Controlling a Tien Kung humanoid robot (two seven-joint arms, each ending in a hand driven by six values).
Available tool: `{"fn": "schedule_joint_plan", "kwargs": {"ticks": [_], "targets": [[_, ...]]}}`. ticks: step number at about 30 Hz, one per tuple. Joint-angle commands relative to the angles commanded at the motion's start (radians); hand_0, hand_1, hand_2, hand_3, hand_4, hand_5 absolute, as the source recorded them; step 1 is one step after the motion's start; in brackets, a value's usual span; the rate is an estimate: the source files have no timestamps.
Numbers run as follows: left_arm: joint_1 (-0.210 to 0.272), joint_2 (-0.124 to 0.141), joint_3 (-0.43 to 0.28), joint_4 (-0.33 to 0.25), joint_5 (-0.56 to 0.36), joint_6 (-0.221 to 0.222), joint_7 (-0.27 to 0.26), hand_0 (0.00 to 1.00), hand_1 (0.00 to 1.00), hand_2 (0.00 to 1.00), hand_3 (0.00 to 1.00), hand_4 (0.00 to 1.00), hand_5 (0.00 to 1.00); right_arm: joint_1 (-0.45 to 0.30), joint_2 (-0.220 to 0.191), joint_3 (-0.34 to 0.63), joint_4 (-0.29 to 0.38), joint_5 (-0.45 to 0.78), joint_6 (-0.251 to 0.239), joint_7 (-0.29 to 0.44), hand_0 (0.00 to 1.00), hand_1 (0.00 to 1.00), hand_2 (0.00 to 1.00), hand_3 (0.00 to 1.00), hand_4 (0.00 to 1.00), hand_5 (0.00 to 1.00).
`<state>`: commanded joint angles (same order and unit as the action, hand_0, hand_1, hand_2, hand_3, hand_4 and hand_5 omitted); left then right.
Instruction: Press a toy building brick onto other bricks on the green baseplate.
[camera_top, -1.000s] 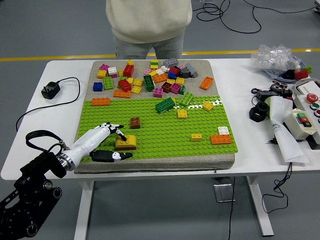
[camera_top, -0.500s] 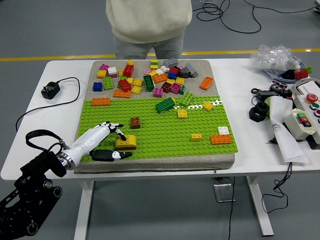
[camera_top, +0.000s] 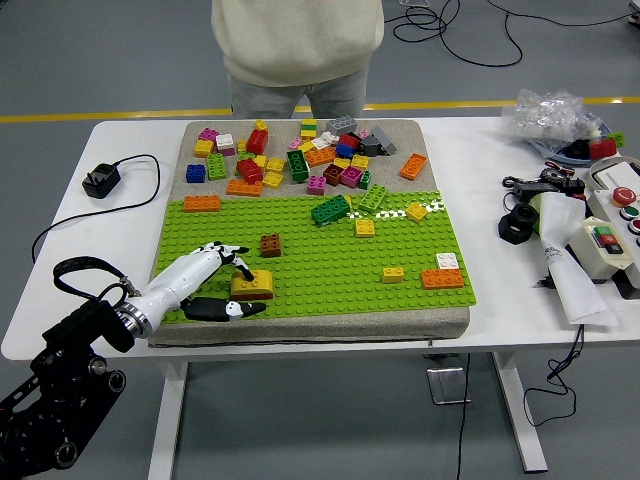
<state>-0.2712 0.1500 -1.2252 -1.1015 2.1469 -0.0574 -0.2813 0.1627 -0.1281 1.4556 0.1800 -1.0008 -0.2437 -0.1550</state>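
We see our left hand (camera_top: 205, 285) lying on the near left part of the green baseplate (camera_top: 330, 262), its fingers loosely spread around the left end of a yellow curved brick (camera_top: 252, 286), fingertips touching it and thumb stretched along its near side. A small brown brick (camera_top: 270, 245) sits just beyond. Loose bricks (camera_top: 300, 155) crowd the far strip of the worktop (camera_top: 120, 215), where a person (camera_top: 297, 50) stands.
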Motion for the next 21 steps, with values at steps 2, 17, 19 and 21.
{"fn": "schedule_joint_plan", "kwargs": {"ticks": [2,17,19,21], "targets": [[0.0,-0.001,0.003,0.001,0.002,0.002,0.0,0.998,0.939,0.914,0.587,0.968,0.663,0.001,0.0,-0.001,0.0,0.001,-0.001,0.001,0.802,0.732,0.754,0.739,0.998,0.668],[0.004,0.003,0.016,-0.024,0.036,0.034,-0.014,0.998,0.936,0.912,0.583,0.965,0.659,-0.002,0.0,-0.002,0.0,-0.001,0.0,0.0,0.802,0.732,0.754,0.739,0.998,0.667],[0.005,0.004,0.019,-0.027,0.04,0.038,-0.015,0.998,0.931,0.909,0.581,0.962,0.655,-0.002,0.0,-0.003,0.0,-0.001,0.0,0.0,0.803,0.732,0.754,0.739,0.998,0.667],[0.006,0.004,0.02,-0.028,0.045,0.045,-0.019,0.998,0.931,0.909,0.581,0.962,0.655,-0.002,0.0,-0.003,0.0,-0.001,0.0,0.0,0.803,0.732,0.754,0.739,0.998,0.667]]}}
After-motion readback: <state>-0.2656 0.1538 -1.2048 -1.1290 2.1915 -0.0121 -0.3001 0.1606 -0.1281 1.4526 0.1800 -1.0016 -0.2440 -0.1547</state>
